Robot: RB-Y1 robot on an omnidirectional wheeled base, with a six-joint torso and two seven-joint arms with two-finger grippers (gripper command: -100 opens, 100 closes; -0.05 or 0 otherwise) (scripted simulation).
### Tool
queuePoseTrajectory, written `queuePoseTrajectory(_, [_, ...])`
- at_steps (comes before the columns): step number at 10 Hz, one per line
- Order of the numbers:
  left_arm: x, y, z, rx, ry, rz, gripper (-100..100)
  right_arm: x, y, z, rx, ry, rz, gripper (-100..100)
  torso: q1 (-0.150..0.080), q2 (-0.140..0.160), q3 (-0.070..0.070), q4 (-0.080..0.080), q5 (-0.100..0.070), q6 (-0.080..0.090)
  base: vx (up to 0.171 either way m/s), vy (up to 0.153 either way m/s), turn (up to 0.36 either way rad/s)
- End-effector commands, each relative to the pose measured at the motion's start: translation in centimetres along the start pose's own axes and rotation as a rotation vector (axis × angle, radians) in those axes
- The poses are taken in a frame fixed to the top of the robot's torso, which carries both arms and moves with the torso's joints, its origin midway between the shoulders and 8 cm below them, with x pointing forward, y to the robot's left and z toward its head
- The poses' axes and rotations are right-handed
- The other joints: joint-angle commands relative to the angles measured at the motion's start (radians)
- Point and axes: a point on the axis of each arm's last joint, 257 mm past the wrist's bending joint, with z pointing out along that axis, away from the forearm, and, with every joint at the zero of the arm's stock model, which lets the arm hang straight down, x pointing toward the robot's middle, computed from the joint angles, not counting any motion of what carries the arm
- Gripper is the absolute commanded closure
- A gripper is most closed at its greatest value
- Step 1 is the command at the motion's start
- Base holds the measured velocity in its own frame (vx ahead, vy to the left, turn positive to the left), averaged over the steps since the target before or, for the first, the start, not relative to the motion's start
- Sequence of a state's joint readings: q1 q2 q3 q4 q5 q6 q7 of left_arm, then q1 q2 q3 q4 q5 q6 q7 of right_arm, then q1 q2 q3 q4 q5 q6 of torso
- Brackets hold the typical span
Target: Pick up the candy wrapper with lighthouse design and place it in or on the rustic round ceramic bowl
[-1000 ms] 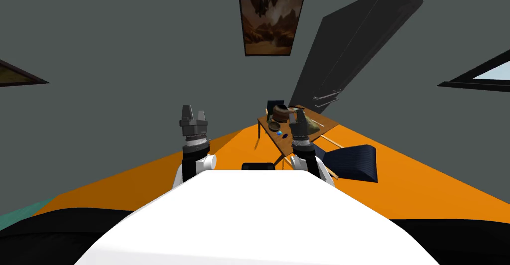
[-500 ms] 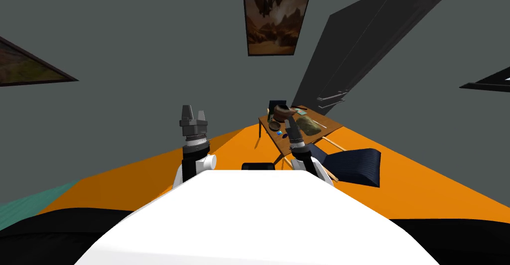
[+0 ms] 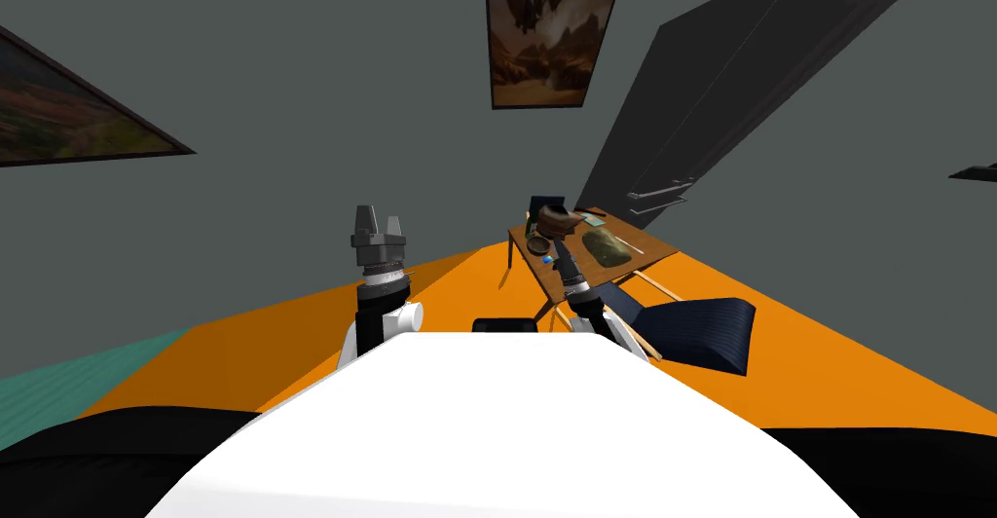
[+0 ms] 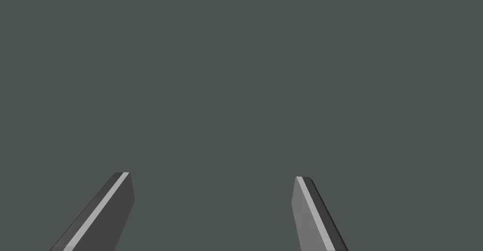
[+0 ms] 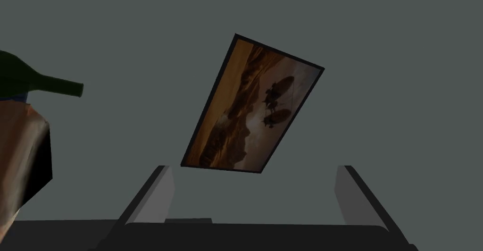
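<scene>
A small wooden table [image 3: 650, 245] stands ahead to the right on the orange floor. Near its left end sits a dark round bowl [image 3: 537, 246]. A tiny blue item [image 3: 548, 260] lies just in front of the bowl; its design is too small to read. A flat teal piece [image 3: 594, 220] lies farther back. My right gripper [image 3: 562, 248] reaches over the table's near left corner, close to the bowl and the blue item. Its fingers stand open and empty [image 5: 254, 168]. My left gripper [image 3: 380, 218] is raised left of the table, open and empty [image 4: 210, 175].
A brown jug [image 3: 555, 220] and an olive lump [image 3: 606, 247] share the table. A dark green bottle [image 5: 45, 83] and a brown object [image 5: 21, 158] lie beside my right hand. A dark blue chair [image 3: 696, 327] stands right of the table, a tall dark cabinet [image 3: 720, 103] behind.
My head view has turned, sliding the room's things rightward. My right gripper has swung left across the table toward the bowl side. The left arm has stayed put.
</scene>
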State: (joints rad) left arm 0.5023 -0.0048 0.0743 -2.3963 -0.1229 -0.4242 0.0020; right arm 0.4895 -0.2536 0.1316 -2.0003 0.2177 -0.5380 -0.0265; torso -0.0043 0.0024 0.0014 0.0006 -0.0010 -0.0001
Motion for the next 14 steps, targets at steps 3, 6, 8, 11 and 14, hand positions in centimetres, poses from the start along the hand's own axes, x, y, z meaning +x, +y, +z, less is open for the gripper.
queuePoseTrajectory(3, [0.0,0.0,0.0,0.0,0.0,0.0,0,2.4,-4.5,-2.4,0.108,0.09,-0.02,-100,0.0,0.001,0.001,0.0,0.0,0.0,-0.061,-0.06,0.136])
queuePoseTrajectory(6, [0.0,0.0,0.0,0.0,0.0,0.0,0,3.4,-7.5,-4.2,0.18,0.132,-0.028,-100,0.0,0.0,0.0,0.0,0.0,0.0,-0.042,-0.05,0.093])
queuePoseTrajectory(8, [0.0,0.0,0.0,0.0,0.0,0.0,0,4.3,-9.7,-5.8,0.232,0.172,-0.039,-100,0.001,0.0,0.0,0.0,0.0,0.0,-0.044,-0.04,0.103])
queuePoseTrajectory(11, [0.0,0.0,0.0,0.0,0.0,0.0,0,5.6,-13.5,-9.0,0.328,0.253,-0.068,-100,0.001,-0.001,-0.001,0.0,0.0,0.001,-0.033,-0.039,0.107])
queuePoseTrajectory(14, [0.0,0.0,0.0,0.0,0.0,0.0,0,6.1,-15.6,-11.1,0.383,0.296,-0.085,-100,0.001,-0.001,-0.001,0.0,0.0,0.0,-0.03,-0.032,0.093])
